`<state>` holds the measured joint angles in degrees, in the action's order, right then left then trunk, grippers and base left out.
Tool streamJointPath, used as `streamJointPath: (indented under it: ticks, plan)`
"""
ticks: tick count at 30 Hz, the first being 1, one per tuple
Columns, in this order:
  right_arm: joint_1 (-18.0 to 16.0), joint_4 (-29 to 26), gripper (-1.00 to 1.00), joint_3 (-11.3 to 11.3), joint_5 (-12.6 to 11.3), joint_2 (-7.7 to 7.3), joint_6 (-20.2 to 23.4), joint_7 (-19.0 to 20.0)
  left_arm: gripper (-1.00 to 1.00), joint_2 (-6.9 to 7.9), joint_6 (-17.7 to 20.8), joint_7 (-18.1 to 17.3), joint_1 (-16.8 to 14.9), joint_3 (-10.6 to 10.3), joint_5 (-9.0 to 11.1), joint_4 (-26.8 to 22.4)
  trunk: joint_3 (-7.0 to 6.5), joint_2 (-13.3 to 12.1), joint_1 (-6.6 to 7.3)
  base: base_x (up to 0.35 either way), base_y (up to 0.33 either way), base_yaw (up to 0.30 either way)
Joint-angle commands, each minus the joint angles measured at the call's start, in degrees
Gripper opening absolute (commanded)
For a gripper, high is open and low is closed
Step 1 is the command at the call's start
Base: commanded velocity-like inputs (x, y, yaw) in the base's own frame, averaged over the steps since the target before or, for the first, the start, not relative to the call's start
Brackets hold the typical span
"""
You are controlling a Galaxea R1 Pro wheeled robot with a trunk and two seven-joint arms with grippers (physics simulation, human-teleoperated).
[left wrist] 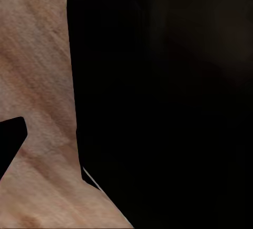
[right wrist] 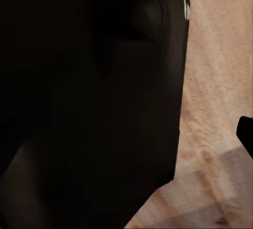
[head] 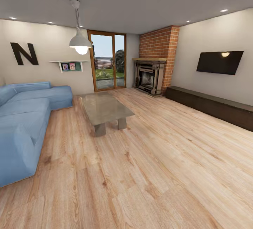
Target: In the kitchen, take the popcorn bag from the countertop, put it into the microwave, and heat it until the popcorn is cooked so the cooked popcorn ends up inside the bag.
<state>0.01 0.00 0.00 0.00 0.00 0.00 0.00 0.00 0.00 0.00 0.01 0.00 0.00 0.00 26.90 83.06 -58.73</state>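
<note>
The robot looks into a living room w/ a wood floor (head: 158,172). A low grey coffee table (head: 105,108) sits in the middle. A big blue sofa (head: 24,123) is just beside the table, on its left. Behind the table is a glass door (head: 107,60) w/ a wood frame. A white lamp (head: 80,43) hangs above the table's far end. Right of the table, well apart, is a brick fireplace (head: 153,74), then a long dark cabinet (head: 211,104) w/ a black TV (head: 219,62) on the wall above it. A big letter N (head: 24,53) and a small shelf (head: 69,65) are on the wall above the sofa.

Both wrist views show dark robot parts over the wood floor; can't tell if the jaws are open or closed. The popcorn bag and microwave aren't in this room.
</note>
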Motion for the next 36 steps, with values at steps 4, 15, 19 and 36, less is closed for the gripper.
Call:
streamJointPath:
  ticks: [4,15,19,36]
  plan:
    - [0.0,0.0,1.00,-0.1,-0.1,0.09,-0.2,0.2,1.00,-0.22,0.1,-0.1,-0.1,0.4,0.3,-0.1,0.03,0.0,0.00,0.000,0.000,0.000]
    - [-0.1,0.0,1.00,-0.2,-0.2,0.65,-0.2,-0.1,1.00,-0.26,-0.7,-0.1,-0.1,0.6,0.4,-1.1,0.03,0.0,0.00,0.000,0.000,-0.002]
    - [-0.1,0.0,1.00,-0.2,-0.4,0.70,-0.1,-0.2,1.00,-0.26,-0.7,-0.1,-0.1,0.6,0.4,-1.1,0.03,0.0,0.00,0.000,0.000,-0.168]
    - [-0.1,0.0,1.00,-0.3,-0.4,0.70,-0.2,-0.4,1.00,-0.26,-0.7,0.0,-0.1,0.6,0.4,-1.1,0.03,0.0,0.00,0.000,0.000,-0.245]
